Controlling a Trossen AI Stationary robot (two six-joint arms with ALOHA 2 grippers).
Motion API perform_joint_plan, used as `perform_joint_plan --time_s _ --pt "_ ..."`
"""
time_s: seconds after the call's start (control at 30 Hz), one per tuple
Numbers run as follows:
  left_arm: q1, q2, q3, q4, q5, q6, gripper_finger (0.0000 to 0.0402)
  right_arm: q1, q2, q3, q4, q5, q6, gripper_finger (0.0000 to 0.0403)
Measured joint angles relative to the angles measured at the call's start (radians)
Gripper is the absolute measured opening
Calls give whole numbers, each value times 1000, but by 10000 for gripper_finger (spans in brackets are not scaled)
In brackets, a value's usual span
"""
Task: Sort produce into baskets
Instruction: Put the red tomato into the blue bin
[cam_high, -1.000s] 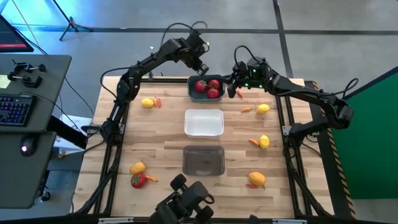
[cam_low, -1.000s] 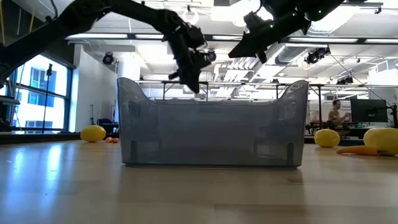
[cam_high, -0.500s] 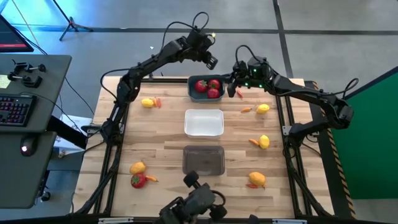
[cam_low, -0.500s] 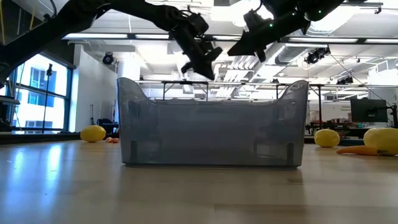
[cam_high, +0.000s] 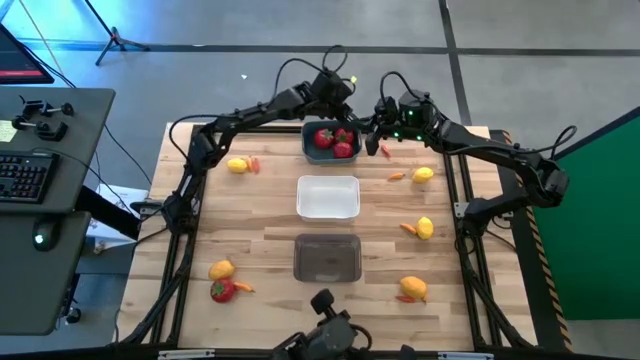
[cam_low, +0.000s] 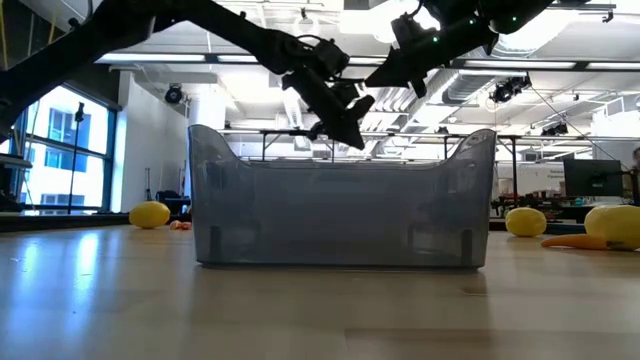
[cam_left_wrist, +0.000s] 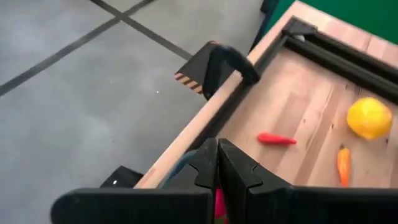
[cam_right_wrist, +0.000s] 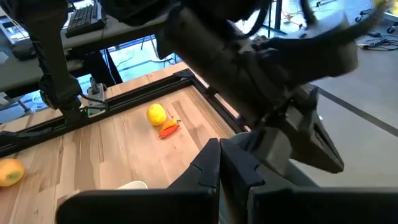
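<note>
The blue-grey basket (cam_high: 318, 152) at the table's far side holds three red strawberries (cam_high: 335, 139). The white basket (cam_high: 328, 197) and the translucent grey basket (cam_high: 327, 258) stand in line nearer. Lemons (cam_high: 423, 174), small carrots (cam_high: 397, 177) and one strawberry (cam_high: 223, 290) lie scattered on the table. My left gripper (cam_high: 349, 103) hangs shut and holds nothing above the blue-grey basket's far right corner, slanting down. My right gripper (cam_high: 368, 124) hovers shut and holds nothing just right of that basket, close to the left one (cam_right_wrist: 267, 93).
A red piece (cam_high: 385, 151) lies right of the blue-grey basket. More lemons with carrots lie at the left (cam_high: 237, 165), the right (cam_high: 425, 228), the near right (cam_high: 412, 288) and the near left (cam_high: 221, 269). Black frame rails (cam_high: 455, 200) run along both table sides.
My left gripper has swung toward the table's right edge over the blue-grey basket's far rim. It has tipped to a flatter slant, and has kept its height. It now hangs close to my right gripper, which has kept still.
</note>
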Motion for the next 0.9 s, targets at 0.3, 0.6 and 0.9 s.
perform_joint_plan --time_s 0.3,0.6,0.9 --pt "-8 -225 -345 202 -6 -15 0 0 0 0 26 -16 -5 0" --pt "-76 -557 -593 72 -17 -41 0 0 0 0 22 -52 -57 0" --pt "-277 -798 -605 -385 -78 -191 0 0 0 0 -3 -162 -124 0"
